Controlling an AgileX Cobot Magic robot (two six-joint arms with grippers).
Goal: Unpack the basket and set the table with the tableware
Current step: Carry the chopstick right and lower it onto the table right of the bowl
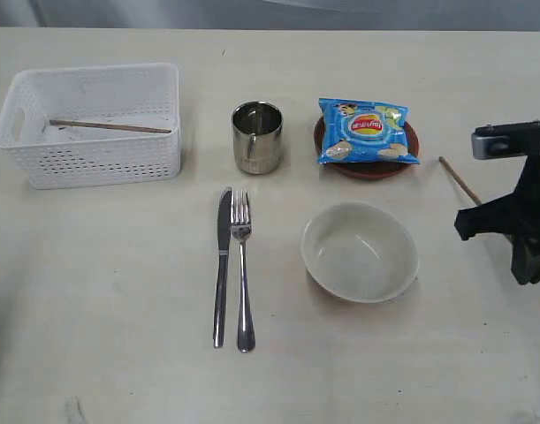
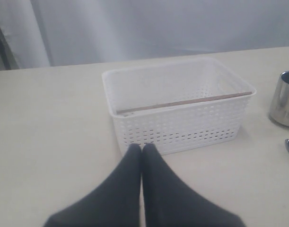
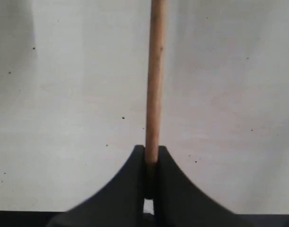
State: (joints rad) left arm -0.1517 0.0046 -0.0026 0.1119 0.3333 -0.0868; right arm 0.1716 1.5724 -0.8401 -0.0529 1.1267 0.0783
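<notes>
Pale beige matte surface (image 1: 119,309) fills my exterior view. On it I count one white rectangular plastic basket with perforated walls (image 1: 88,124) at the upper left and one small steel cup (image 1: 257,137). One steel knife (image 1: 222,265) and one steel fork (image 1: 243,274) lie side by side, with one cream bowl (image 1: 360,252) to their right. One brown round plate (image 1: 376,171) carries one blue chip bag (image 1: 367,132).

Chopsticks number two. The first wooden chopstick (image 1: 110,126) lies lengthwise inside the basket. The second wooden chopstick (image 3: 155,80) is pinched between the fingers of my right gripper (image 3: 151,158). That black arm (image 1: 517,212) sits at the right edge, right of the bowl, and the stick's free end points toward the plate. I cannot tell whether its tip touches the surface.

My left gripper (image 2: 142,150) has its fingers pressed together on nothing and is aimed at the basket's long wall, well away from it.
</notes>
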